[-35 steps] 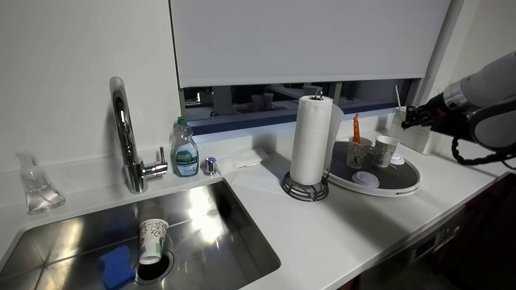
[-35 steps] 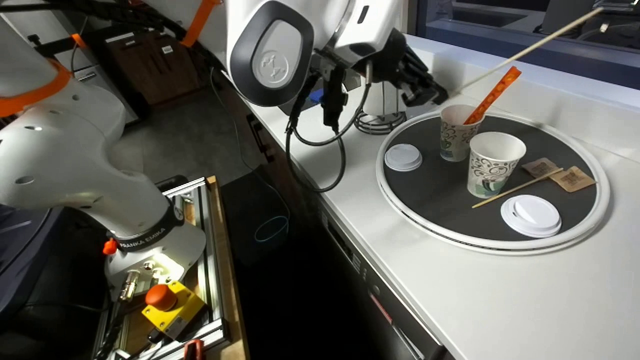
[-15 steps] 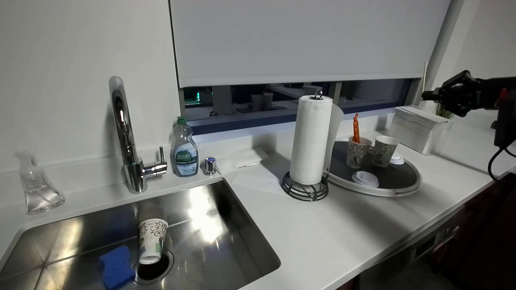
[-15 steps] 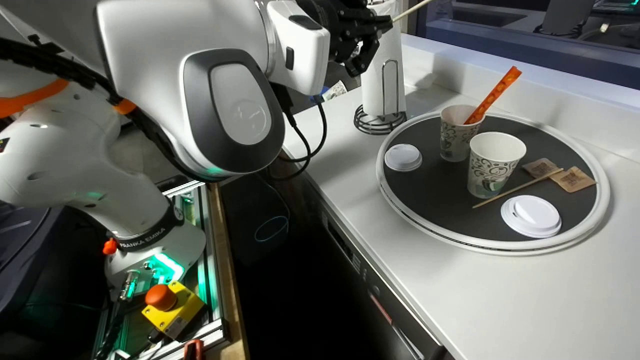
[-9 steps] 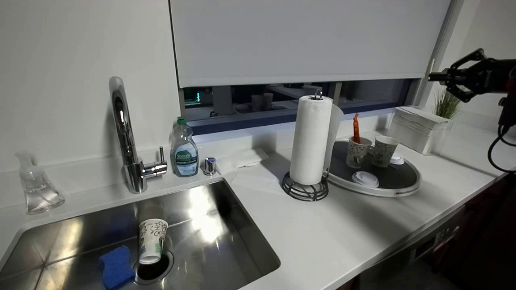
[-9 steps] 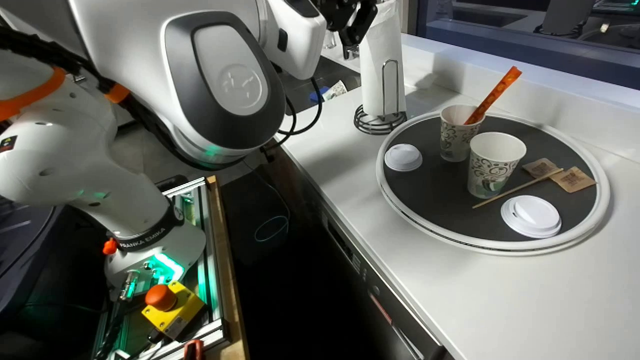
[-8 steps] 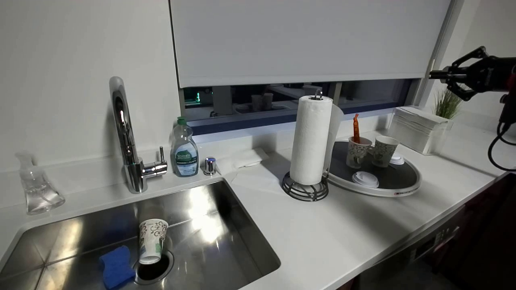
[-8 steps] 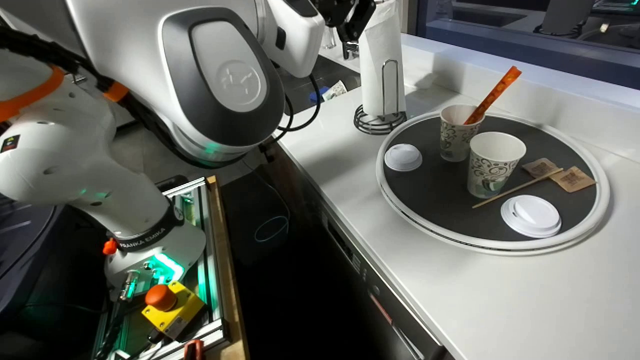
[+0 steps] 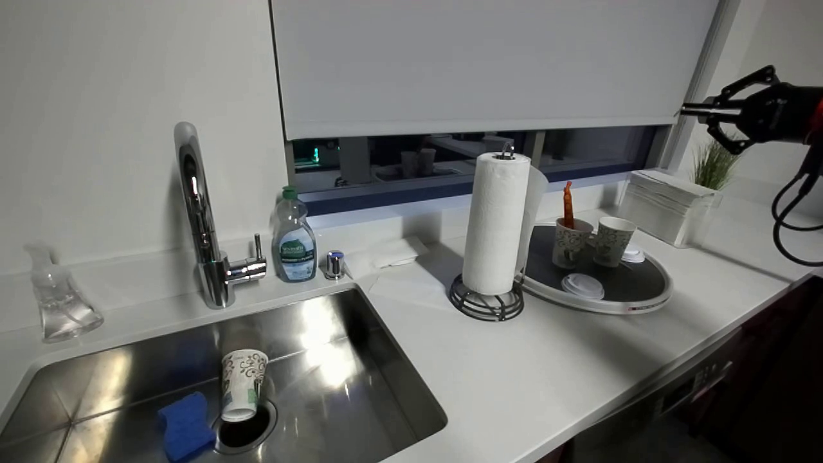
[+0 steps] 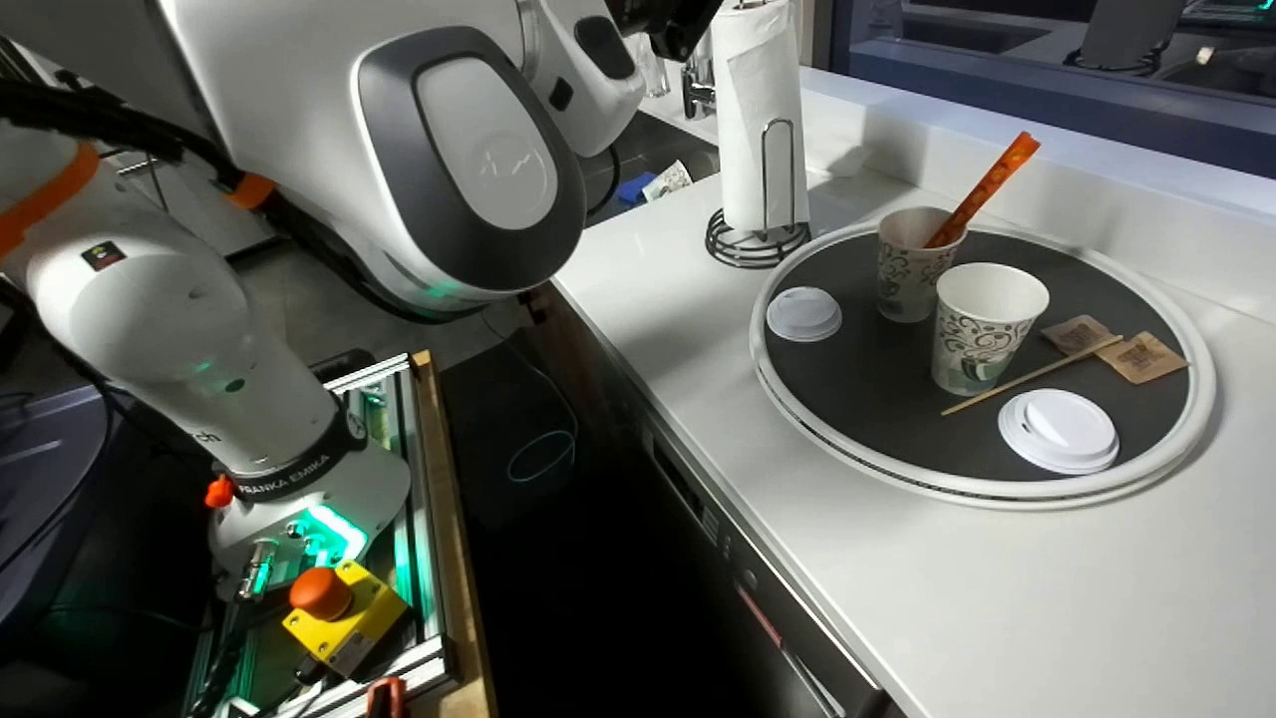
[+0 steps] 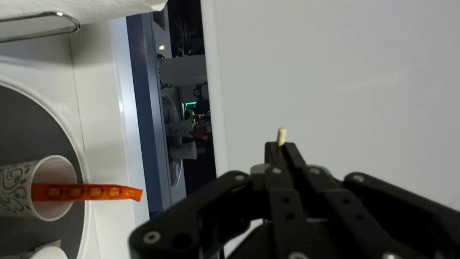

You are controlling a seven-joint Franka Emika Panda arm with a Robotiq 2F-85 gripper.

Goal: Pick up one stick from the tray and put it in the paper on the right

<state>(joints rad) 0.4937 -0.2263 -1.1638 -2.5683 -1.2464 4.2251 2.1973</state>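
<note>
My gripper (image 11: 282, 146) is shut on a pale thin stick (image 11: 281, 136), whose end pokes out past the fingertips in the wrist view. In an exterior view the gripper (image 9: 685, 110) is high at the right, well above the counter. The held stick is hard to make out there. In an exterior view only a black finger shows at the top edge. The round tray (image 10: 1203, 384), white-rimmed with a dark inside, stands on the counter and also shows in the wrist view (image 11: 25, 133). Another stick (image 10: 1032, 377) lies on it. The white boxy paper container (image 9: 659, 209) stands behind the tray, below the gripper.
On the tray are two patterned cups (image 10: 977, 344), one with an orange strip (image 10: 982, 189), two white lids (image 10: 1059, 431) and brown packets (image 10: 1141, 357). A paper towel roll (image 9: 498, 225) stands beside the tray. A plant (image 9: 712, 166) is behind the paper container.
My gripper has moved up and away from the tray, toward the right in an exterior view. It has turned, and the held stick no longer shows at length. The tray's things have not moved.
</note>
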